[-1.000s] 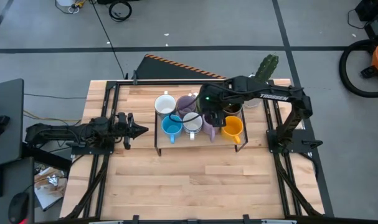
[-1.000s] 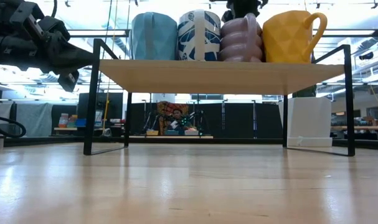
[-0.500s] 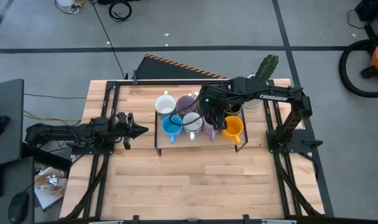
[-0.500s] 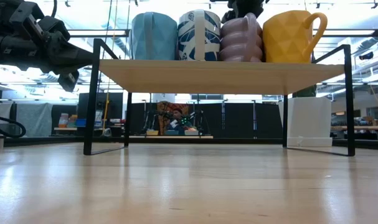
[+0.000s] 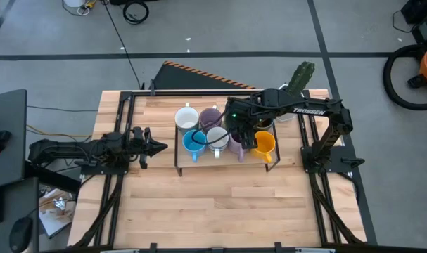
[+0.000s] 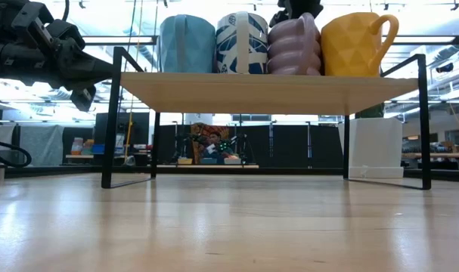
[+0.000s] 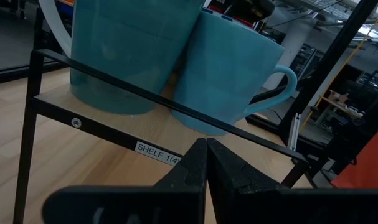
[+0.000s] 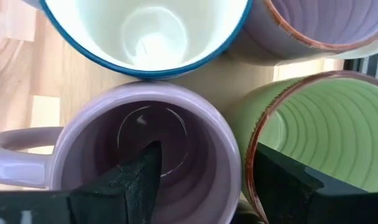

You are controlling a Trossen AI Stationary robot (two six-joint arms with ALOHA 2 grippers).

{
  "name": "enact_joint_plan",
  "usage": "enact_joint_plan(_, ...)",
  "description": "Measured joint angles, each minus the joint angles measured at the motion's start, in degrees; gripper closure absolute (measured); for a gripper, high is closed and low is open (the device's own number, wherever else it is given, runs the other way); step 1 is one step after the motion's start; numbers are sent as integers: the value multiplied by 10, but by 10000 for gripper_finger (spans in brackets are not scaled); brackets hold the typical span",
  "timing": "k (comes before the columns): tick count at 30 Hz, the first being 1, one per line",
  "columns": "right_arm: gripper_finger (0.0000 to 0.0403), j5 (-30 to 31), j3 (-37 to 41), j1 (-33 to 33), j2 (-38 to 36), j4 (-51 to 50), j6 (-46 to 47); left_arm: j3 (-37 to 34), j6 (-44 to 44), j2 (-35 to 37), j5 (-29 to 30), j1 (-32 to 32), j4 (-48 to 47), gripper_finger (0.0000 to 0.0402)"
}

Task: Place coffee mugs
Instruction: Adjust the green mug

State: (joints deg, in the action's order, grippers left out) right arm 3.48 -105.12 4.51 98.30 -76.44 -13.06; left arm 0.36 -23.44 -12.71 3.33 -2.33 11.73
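Note:
Several coffee mugs stand on a wooden shelf (image 5: pixel 224 159) with black legs. Its front row holds a blue mug (image 6: pixel 187 44), a white mug with blue pattern (image 6: pixel 242 42), a ribbed lilac mug (image 8: pixel 195 124) and an orange mug (image 6: pixel 354 44). A green mug (image 8: pixel 319 124) and a second lilac mug (image 8: pixel 313 25) stand behind. My right gripper (image 8: pixel 204 177) points down over the front lilac mug (image 5: pixel 238 145) and is open. My left gripper (image 5: pixel 160 146) is shut, level, left of the shelf, holding nothing. My right gripper comes from above with one finger (image 8: pixel 136 177) inside the front lilac mug and the other finger (image 8: pixel 279 180) over the green mug's opening. Whether either finger touches the mug I cannot tell. The mug stands upright on the shelf.
A white pot (image 6: pixel 373 147) with a green cactus (image 5: pixel 302 74) stands at the table's far right, behind the shelf. Bare wood lies under the shelf and across the table's near half (image 5: pixel 227 211). Black rails run along both table sides.
My right gripper has tipped a little above the front lilac mug, staying open. In the low view that mug has shifted slightly on the shelf toward the orange mug.

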Motion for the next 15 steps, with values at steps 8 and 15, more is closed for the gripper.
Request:
enact_joint_plan(8,163,6,0,4,0,2,-6,0,0,0,0,0,0,388)
enact_joint_plan(15,163,-13,0,20,0,6,-6,0,0,0,0,0,0,388)
